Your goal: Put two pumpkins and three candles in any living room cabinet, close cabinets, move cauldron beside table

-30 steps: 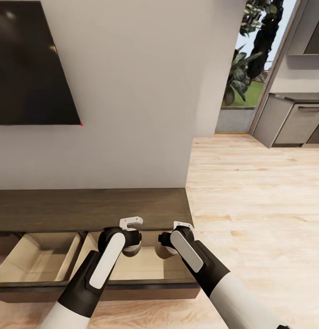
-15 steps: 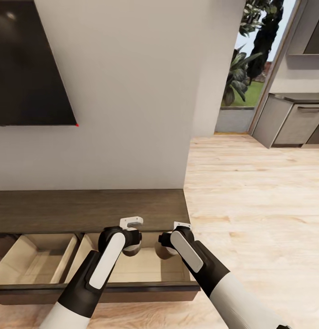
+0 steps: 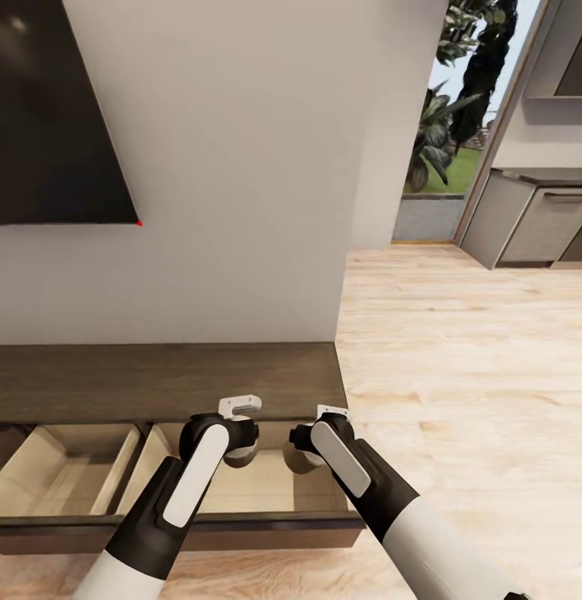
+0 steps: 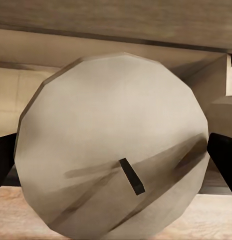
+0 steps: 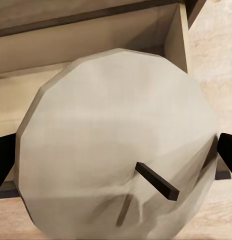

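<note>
Pale candles fill both grips: left gripper clamps one candle, right gripper another, above the cabinet's open right drawer.

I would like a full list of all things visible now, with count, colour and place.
candles: two, pale grey-white, one in the left tool, one in the right tool, above the open drawer
cabinet: one, dark brown, against the wall, two drawers open
TV: one, black, on the wall
floor: light wood planks
kitchen units: grey, far right
plants: green, outside the doorway
left tool, right tool: white tips, black wrists
</note>
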Available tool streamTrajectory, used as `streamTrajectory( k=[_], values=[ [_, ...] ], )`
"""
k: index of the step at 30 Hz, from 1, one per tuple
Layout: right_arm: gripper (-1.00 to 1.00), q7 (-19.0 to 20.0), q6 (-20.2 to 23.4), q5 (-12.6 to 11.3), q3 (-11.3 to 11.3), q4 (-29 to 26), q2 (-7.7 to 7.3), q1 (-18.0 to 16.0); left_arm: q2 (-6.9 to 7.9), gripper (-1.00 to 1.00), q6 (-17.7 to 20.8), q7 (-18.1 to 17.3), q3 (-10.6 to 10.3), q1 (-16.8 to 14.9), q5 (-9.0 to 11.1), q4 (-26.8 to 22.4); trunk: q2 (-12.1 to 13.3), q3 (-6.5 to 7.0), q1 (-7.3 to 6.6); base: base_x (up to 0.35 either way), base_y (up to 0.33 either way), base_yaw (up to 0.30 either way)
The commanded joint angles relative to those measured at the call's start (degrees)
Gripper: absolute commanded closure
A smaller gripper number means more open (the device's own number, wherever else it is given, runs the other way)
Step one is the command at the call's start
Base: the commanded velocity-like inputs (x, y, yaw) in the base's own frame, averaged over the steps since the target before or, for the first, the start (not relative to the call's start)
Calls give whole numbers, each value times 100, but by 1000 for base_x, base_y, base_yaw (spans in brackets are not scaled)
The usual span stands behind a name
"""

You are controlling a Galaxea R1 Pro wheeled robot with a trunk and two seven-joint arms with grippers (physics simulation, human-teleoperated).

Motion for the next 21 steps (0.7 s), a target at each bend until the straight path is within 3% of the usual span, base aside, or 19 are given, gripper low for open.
streamTrajectory(
  k=[1,9,15,21],
  values=[
    [100,-46,7,-40,10,-4,-2,-6,0,100,9,58,-4,-5,52,-3,-45,-23,22,0,0,0],
    [100,-43,-131,-36,29,13,-2,-6,0,100,-3,62,-11,-5,45,25,-365,-167,198,0,0,0],
    [100,-42,-572,-5,454,192,2,-6,0,100,-14,62,-13,-5,43,35,-606,-275,330,0,0,0],
    [100,38,-663,6,500,229,4,-6,-3,100,-23,63,-13,-5,43,36,-847,-382,461,0,0,0]
  ],
)
